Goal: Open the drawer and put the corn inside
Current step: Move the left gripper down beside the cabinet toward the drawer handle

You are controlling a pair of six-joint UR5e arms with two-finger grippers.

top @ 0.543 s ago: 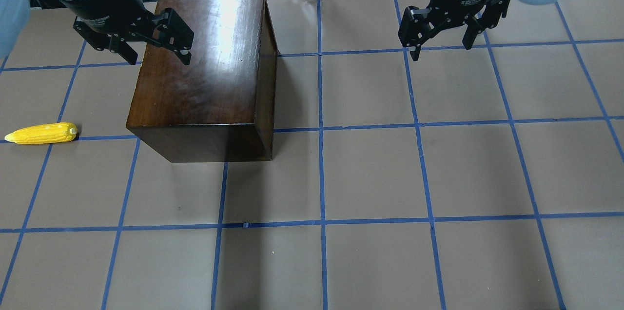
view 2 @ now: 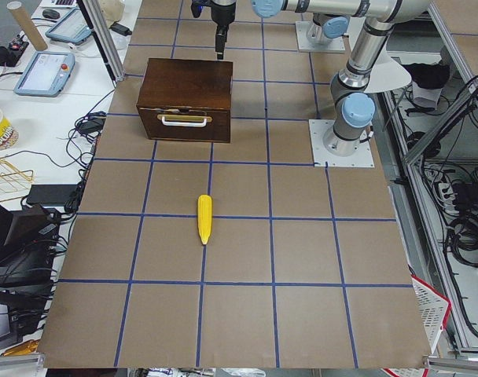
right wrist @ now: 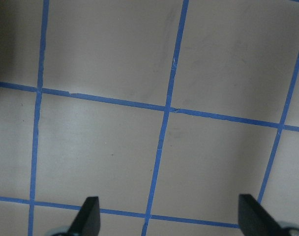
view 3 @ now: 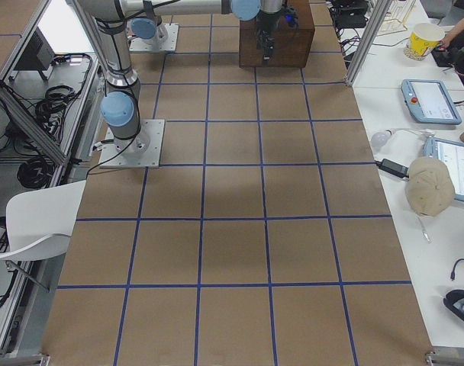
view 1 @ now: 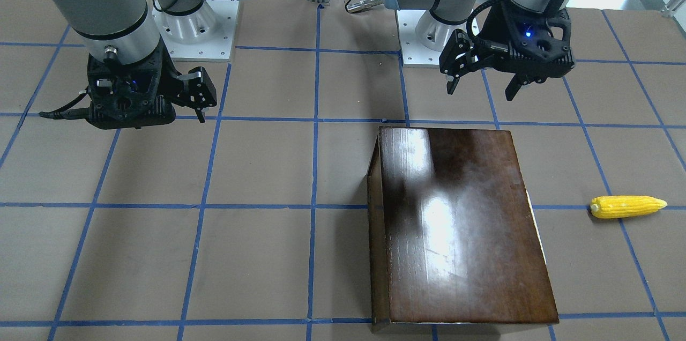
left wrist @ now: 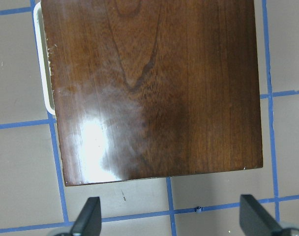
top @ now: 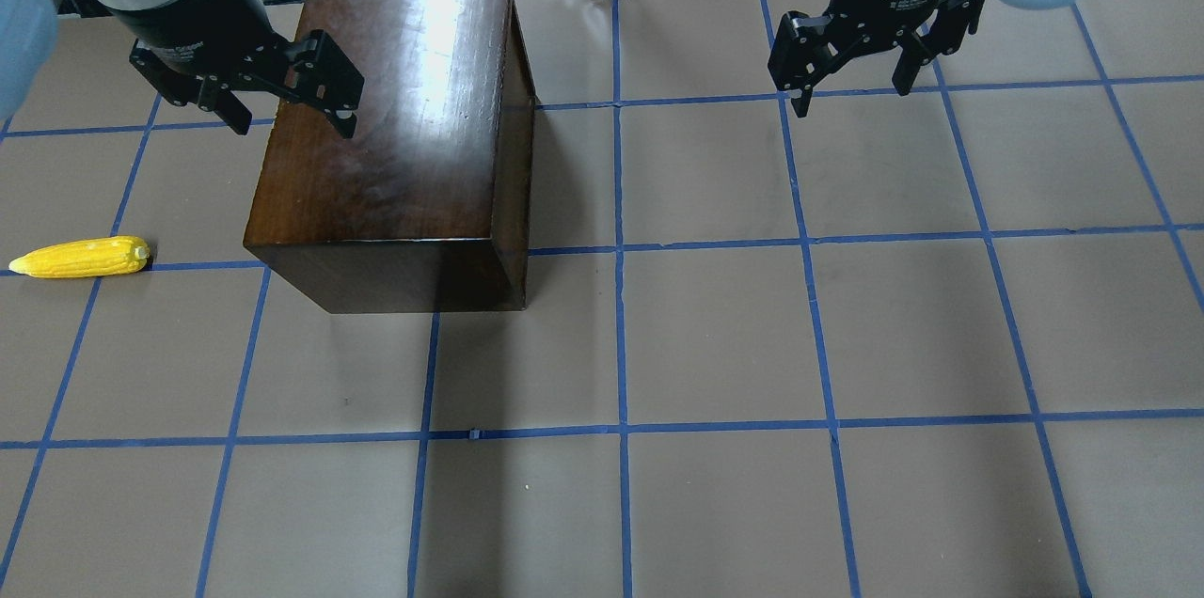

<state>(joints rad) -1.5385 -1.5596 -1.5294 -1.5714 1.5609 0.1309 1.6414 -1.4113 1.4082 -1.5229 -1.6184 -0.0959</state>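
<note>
One yellow corn (top: 80,258) far left on the table (top: 715,335), lying flat along a blue tape line, well apart from the box, untouched. Likely light and rigid, bumpy enough not to slip, but round and apt to roll. Best pinched across the thick middle, fingers square to its length.

Next, left gripper (top: 292,123) hovering by the box's robot-side edge, fingers spread wide, holding nothing.

Then the glossy dark box (top: 395,137), with the drawer (view 2: 184,126) shut flush in the face turned toward the corn. Probably heavy enough to stay put under a gentle pull, though perhaps prone to sliding on the paper if yanked. Slick wood, so no good grip on the panel itself. Pale bar handle (view 2: 184,120) the place to hook or pinch, then a straight, slow pull.

Far right, right gripper (top: 854,100) above the table, well apart from box and corn, fingers likewise wide apart, empty.
</note>
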